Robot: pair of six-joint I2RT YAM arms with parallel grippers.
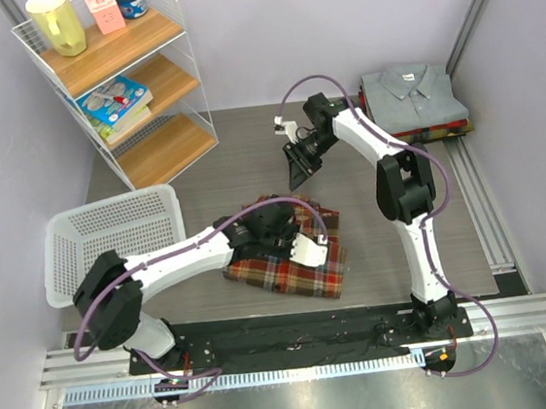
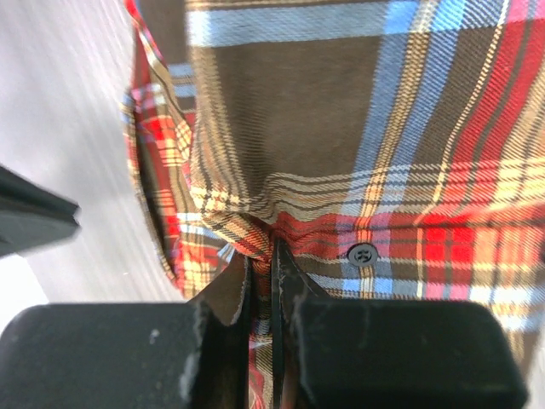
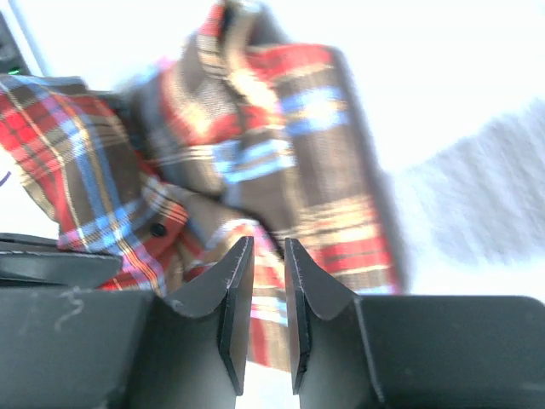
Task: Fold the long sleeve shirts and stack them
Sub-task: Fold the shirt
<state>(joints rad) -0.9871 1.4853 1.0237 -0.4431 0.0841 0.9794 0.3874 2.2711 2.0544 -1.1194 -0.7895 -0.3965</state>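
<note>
The big red, brown and cream plaid flannel shirt (image 1: 272,269) lies as a rough folded bundle in the middle of the grey tabletop (image 1: 240,174). It is well apart from the stack of folded shirts (image 1: 410,97), topped by a grey collared one, in the far right corner.

The left claw (image 2: 273,256) is pinched tight on a fold of the plaid cloth, just beside a dark button (image 2: 362,253). The right claw (image 3: 268,249) hangs above the bundle's far edge, its jaws a narrow slit apart with nothing between them.

This looks to me like the last tidying of the fold. I'd keep the left pinch low and draw the cloth flat so the layers don't slide. The right should come down on a loose edge and square it up.
</note>
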